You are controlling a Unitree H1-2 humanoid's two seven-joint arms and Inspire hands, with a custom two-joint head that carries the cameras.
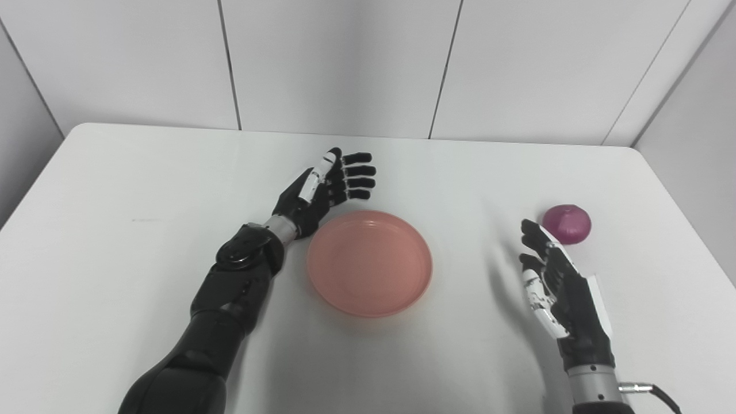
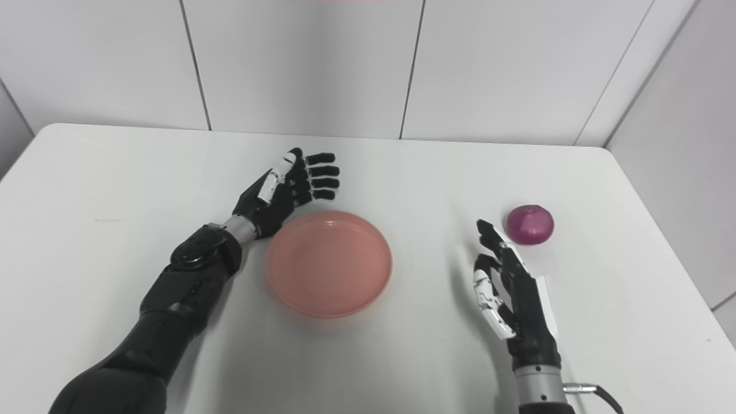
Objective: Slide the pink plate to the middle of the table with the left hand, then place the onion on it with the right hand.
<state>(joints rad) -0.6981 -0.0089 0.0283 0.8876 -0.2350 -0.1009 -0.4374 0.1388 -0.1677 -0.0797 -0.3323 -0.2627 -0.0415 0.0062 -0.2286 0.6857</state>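
The pink plate (image 1: 369, 262) lies flat near the middle of the white table, with nothing on it. My left hand (image 1: 325, 190) hovers just behind the plate's far left rim, open, fingers spread and pointing right; whether it touches the rim I cannot tell. A purple onion (image 1: 567, 223) rests on the table at the right. My right hand (image 1: 556, 286) stands open, palm facing left, a short way in front and to the left of the onion, fingertips close to it but apart.
The white table (image 1: 144, 190) ends at a panelled wall behind and at a rounded edge on the right, not far beyond the onion. A cable (image 1: 650, 391) leaves my right wrist at the bottom right.
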